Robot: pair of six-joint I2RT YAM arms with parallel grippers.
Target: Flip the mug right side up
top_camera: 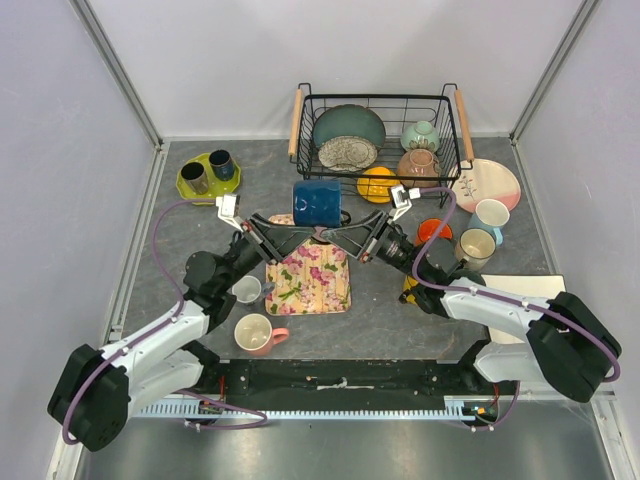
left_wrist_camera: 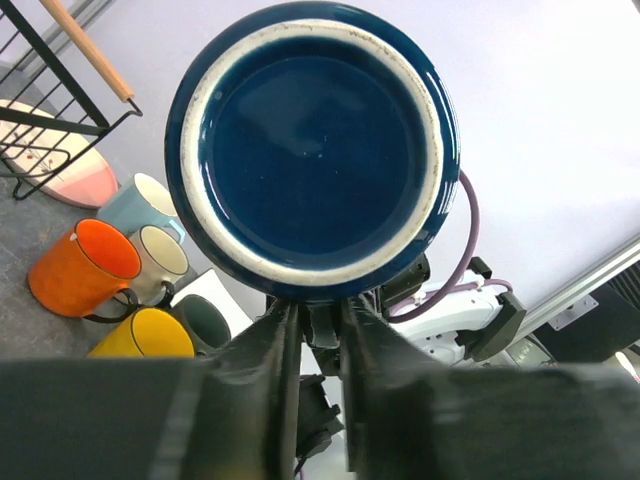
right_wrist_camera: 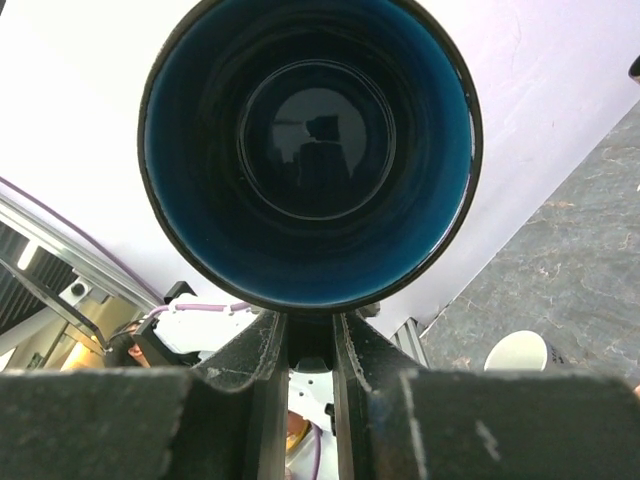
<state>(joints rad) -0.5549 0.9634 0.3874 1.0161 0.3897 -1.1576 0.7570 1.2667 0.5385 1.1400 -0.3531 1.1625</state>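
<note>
Mid-surface, in front of the wire rack, the blue mug is held in the air on its side, above the far end of the floral mat. It has a glossy dark blue glaze inside and out, with a pale unglazed ring around the foot. The base faces the left arm and the mouth faces the right arm. The right gripper is clenched on the mug just under the rim. The left gripper has its fingers drawn close under the base with a dark piece between them; I cannot tell whether it is actually clamped.

Counts: one blue mug and nine other mugs.
- Two dark mugs are on the green tray.
- A grey mug and a pink mug stand near the left arm.
- An orange mug, pale blue mug, cream mug, yellow mug and dark green mug are clustered on the right.

The rack holds two plates, two bowls and one orange piece. One pink plate sits just beside the rack.
</note>
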